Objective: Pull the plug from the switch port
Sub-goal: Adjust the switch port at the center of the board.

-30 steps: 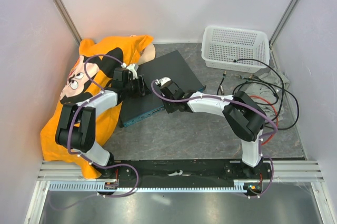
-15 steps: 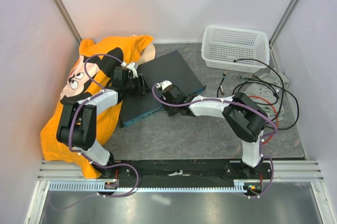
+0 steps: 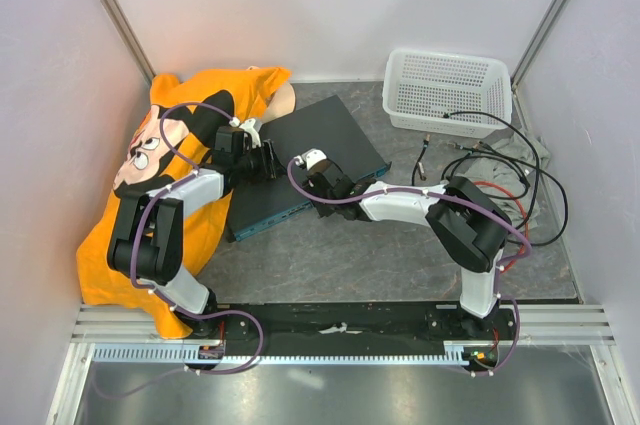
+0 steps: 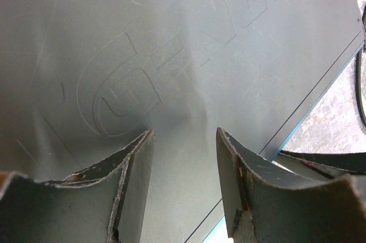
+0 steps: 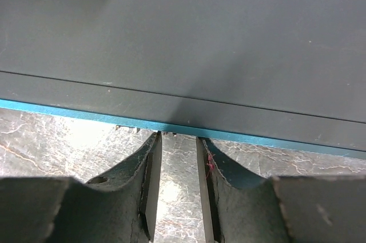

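Two grippers sit at the switch (image 3: 330, 130), which lies slantwise on the table (image 3: 350, 255) with its teal front face turned toward the arms. The right gripper (image 5: 176, 140) is right at that front edge, fingers narrowly parted with only table showing between them, while the left gripper (image 4: 184, 140) is over the dark top's left part, fingers spread and clasping nothing. An orange cartoon shirt (image 3: 180, 125) lies by the switch's left end, a white mesh basket (image 3: 445, 90) stands beyond its right corner, and loose cables (image 3: 520, 175) lie well apart to the right.
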Controlling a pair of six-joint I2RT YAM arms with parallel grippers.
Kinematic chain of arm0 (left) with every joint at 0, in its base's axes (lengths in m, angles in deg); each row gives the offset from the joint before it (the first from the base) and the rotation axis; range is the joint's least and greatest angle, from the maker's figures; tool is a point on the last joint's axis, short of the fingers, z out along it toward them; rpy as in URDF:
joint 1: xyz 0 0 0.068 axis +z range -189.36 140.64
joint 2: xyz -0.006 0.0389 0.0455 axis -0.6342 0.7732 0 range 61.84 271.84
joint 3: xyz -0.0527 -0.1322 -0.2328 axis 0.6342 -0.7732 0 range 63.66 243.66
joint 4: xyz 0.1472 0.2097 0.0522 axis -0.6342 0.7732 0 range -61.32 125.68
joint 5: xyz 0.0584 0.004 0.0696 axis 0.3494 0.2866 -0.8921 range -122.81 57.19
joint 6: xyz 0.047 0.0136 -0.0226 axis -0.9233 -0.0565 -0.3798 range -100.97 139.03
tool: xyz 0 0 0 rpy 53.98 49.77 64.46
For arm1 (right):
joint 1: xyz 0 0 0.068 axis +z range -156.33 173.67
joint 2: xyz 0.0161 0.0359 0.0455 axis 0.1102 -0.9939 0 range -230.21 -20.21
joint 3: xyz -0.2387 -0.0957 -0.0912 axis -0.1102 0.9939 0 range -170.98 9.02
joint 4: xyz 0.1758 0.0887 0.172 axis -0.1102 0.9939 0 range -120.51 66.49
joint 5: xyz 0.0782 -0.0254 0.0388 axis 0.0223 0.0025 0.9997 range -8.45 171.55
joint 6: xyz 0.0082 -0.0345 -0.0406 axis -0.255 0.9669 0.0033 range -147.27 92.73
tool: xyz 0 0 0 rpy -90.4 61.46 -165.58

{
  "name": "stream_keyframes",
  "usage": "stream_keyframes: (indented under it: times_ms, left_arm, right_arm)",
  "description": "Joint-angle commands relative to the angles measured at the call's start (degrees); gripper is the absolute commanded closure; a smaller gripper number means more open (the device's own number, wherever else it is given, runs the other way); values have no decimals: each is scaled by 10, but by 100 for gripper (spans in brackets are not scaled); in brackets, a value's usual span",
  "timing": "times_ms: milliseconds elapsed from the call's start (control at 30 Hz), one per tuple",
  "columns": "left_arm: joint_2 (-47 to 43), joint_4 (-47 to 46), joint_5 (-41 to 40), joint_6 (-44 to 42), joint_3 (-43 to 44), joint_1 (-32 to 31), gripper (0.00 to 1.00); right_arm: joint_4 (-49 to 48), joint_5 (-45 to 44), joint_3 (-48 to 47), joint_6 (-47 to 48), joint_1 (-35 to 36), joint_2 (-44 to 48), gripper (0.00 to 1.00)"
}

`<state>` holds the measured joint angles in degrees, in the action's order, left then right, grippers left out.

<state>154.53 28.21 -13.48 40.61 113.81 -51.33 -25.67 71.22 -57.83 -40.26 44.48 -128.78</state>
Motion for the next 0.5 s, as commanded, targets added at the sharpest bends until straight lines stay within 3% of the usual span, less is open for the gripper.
stream_keyframes:
  times_ms: [0, 333, 467]
  left_arm:
    - [26, 51, -18, 3, -11, 2, 44]
    - [24, 50, -19, 1, -14, 2, 44]
    - [27, 50, -18, 1, -12, 2, 44]
  right_arm:
    - [-40, -24, -24, 12, 1, 23, 63]
    - [-44, -19, -70, 13, 2, 2, 63]
    - [-44, -18, -81, 17, 2, 0, 57]
